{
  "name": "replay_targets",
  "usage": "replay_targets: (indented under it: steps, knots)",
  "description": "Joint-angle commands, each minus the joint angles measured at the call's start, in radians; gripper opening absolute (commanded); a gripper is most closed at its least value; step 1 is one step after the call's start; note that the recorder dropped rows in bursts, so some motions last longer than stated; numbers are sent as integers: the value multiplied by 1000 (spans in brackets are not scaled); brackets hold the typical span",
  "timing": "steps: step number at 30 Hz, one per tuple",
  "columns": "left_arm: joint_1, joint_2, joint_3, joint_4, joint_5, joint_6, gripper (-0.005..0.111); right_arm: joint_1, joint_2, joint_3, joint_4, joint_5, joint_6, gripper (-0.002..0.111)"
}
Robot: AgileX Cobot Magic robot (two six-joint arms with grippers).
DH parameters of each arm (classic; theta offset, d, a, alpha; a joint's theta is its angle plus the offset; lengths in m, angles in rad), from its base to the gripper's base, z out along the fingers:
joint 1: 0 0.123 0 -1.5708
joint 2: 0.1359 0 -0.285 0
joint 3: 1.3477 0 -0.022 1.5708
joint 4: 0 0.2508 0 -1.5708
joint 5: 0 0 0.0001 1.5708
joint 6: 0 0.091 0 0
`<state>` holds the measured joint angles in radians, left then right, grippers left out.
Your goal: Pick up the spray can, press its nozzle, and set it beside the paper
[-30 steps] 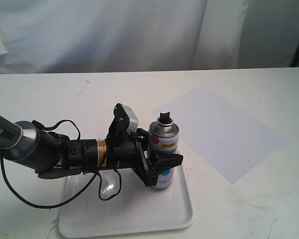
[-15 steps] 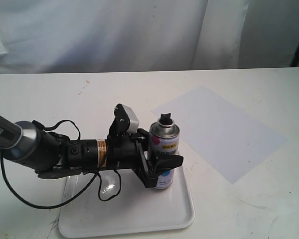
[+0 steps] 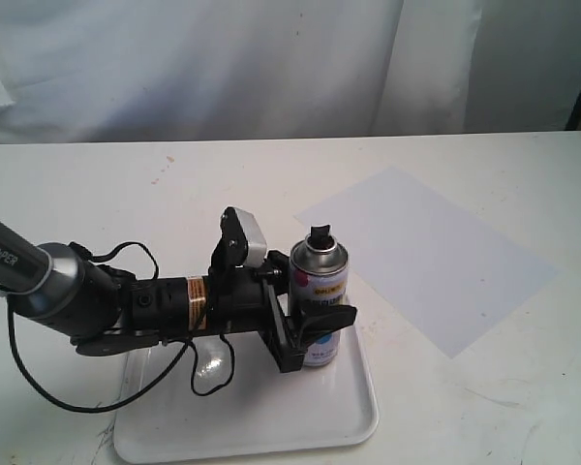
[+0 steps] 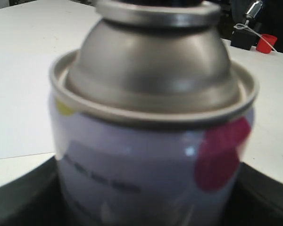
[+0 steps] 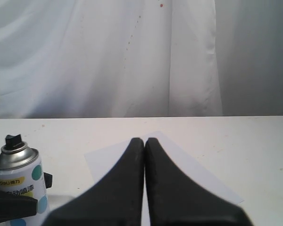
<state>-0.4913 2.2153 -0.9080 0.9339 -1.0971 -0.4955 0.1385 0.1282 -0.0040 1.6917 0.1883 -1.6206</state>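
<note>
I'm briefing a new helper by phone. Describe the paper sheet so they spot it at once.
On the white table, find the rimmed white tray near the front, a spray can at its far right corner. The paper lies flat just right of that can. Unlike the glossy tray, it is thin, rimless and pale bluish.

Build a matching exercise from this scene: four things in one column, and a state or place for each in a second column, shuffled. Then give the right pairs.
Column one
1. spray can
2. nozzle
3. paper
4. right pincer

Column two
A. flat on the table, outside the tray
B. shut, holding nothing
C. upright, clamped in the left pincer
D. black, at the very top of the can

Pairs: 1-C, 2-D, 3-A, 4-B
</note>
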Motion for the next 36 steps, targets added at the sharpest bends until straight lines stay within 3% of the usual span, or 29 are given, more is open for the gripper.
replay_targets:
  steps: [1,6,9,13,20,27,32,36]
  knots:
    - [10,-4,-4,-12,-27,5,70,4,3,4,0,3,2,0]
    - [10,-4,-4,-3,-31,-8,66,4,3,4,0,3,5,0]
    - [10,-4,-4,-28,-31,-21,75,4,3,4,0,3,5,0]
    - [18,-4,-4,-34,-21,-26,75,4,3,4,0,3,5,0]
    - [72,-51,-2,93,-33,-31,75,4,3,4,0,3,17,0]
    - [74,-98,-2,93,23,-89,85,4,3,4,0,3,15,0]
    - [74,-101,-2,134,-7,-107,84,4,3,4,0,3,19,0]
    - [74,-146,-2,173,46,-156,84,4,3,4,0,3,19,0]
